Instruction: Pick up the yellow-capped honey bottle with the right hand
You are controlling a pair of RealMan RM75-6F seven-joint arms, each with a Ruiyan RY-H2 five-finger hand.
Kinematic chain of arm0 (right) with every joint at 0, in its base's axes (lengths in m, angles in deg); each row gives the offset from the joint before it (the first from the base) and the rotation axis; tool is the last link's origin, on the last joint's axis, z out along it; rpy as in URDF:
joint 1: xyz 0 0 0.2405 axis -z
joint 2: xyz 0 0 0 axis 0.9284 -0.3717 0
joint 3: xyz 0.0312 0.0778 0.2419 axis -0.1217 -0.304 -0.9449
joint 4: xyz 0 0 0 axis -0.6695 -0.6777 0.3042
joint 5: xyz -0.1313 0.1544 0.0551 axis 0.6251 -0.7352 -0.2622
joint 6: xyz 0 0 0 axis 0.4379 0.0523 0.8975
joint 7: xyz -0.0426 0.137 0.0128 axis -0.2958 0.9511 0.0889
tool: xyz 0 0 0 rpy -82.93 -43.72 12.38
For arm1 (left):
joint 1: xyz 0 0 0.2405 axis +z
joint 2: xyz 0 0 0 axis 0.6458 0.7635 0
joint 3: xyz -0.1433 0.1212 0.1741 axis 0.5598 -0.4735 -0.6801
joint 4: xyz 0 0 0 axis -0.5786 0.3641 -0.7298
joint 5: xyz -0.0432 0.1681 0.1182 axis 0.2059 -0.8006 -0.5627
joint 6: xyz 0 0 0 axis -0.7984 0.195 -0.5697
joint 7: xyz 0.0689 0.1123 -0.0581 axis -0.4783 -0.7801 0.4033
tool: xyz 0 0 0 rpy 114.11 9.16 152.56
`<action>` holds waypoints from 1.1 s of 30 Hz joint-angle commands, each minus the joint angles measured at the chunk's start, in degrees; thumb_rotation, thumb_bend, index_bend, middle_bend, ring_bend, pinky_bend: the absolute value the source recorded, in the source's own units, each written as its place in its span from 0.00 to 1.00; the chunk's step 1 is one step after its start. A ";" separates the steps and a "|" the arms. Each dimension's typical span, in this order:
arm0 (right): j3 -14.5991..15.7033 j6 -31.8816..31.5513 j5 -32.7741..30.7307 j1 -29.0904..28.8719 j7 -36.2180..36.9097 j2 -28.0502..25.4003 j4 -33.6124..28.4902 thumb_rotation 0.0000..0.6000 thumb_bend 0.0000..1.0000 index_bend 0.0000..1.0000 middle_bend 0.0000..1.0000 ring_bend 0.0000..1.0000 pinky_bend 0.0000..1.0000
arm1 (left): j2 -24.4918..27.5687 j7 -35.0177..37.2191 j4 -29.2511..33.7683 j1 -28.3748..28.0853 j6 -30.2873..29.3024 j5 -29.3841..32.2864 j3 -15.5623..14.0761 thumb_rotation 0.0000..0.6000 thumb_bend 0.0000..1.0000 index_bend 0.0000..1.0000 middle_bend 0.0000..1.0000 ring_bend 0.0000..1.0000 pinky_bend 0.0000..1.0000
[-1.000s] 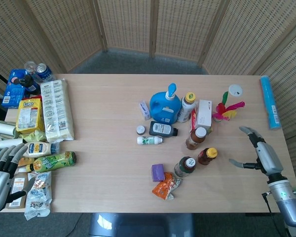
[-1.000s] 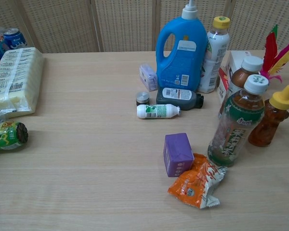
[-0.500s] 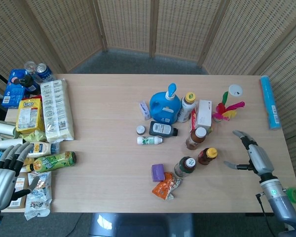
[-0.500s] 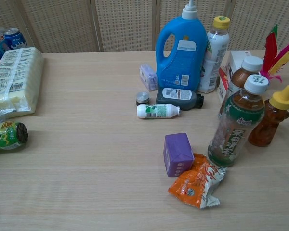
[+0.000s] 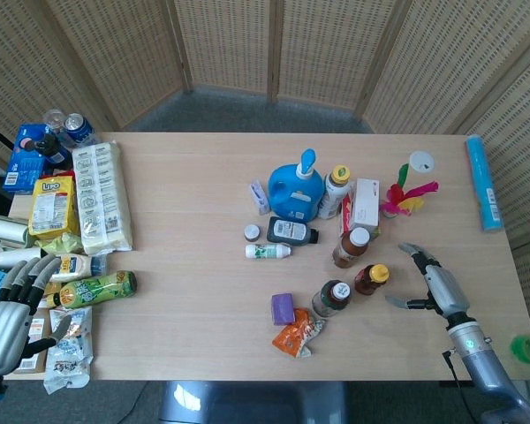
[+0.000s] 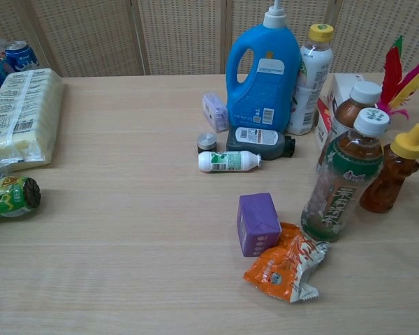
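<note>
- Head view: the right hand has slid leftward at lower right, fingers spread and holding nothing, now near the honey bottle; left hand idles open, lower left.
- Chest view: honey bottle stands untouched at right edge on the bench; grasp looks imminent.

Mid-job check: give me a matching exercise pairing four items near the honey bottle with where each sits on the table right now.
Things:
1. yellow-capped amber honey bottle
2. purple cube-shaped box
3. small white bottle with green label
4. right robot hand

Places or states:
A. lying on its side in front of the blue detergent jug
B. open, just right of the honey bottle, not touching it
C. upright, right of the green-label tea bottle
D. touching the orange snack packet

Pairs: 1-C, 2-D, 3-A, 4-B
</note>
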 commanded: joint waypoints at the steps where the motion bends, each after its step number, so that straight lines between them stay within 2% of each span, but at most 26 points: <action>1: 0.14 0.93 0.03 -0.60 0.20 1.02 0.68 0.76 0.10 0.00 0.09 0.00 0.00 | 0.02 0.09 -0.12 0.04 -0.04 0.10 -0.01 1.00 0.38 0.00 0.00 0.00 0.00; 13: -0.17 4.84 -0.49 -3.40 0.50 4.70 3.06 0.76 0.10 0.00 0.09 0.00 0.00 | 0.51 1.24 -1.09 0.79 -0.91 0.79 -0.18 1.00 0.38 0.00 0.00 0.00 0.00; 18: -0.72 6.40 -1.64 -4.22 1.26 5.70 4.31 0.79 0.10 0.00 0.14 0.00 0.00 | 0.58 1.50 -1.42 1.08 -1.12 1.16 -0.23 1.00 0.38 0.00 0.00 0.00 0.00; 21: -1.06 7.17 -2.35 -4.55 2.12 6.41 5.16 0.90 0.10 0.07 0.26 0.00 0.01 | 0.62 1.57 -1.50 1.24 -1.22 1.38 -0.25 1.00 0.38 0.00 0.00 0.00 0.00; 22: -1.24 7.38 -2.59 -4.67 2.65 6.71 5.51 0.92 0.10 0.12 0.31 0.01 0.03 | 0.63 1.54 -1.53 1.28 -1.23 1.47 -0.25 1.00 0.38 0.00 0.00 0.00 0.00; 26: -1.81 7.58 -3.27 -4.85 4.19 8.18 7.43 0.99 0.10 0.32 0.52 0.20 0.26 | 0.64 1.40 -1.49 1.38 -1.23 1.76 -0.21 1.00 0.38 0.00 0.00 0.00 0.00; 33: -2.69 7.75 -4.09 -5.18 5.91 10.06 10.64 1.00 0.10 0.49 0.73 0.43 0.45 | 0.82 1.02 -1.27 1.46 -1.18 2.15 -0.07 1.00 0.38 0.00 0.00 0.00 0.00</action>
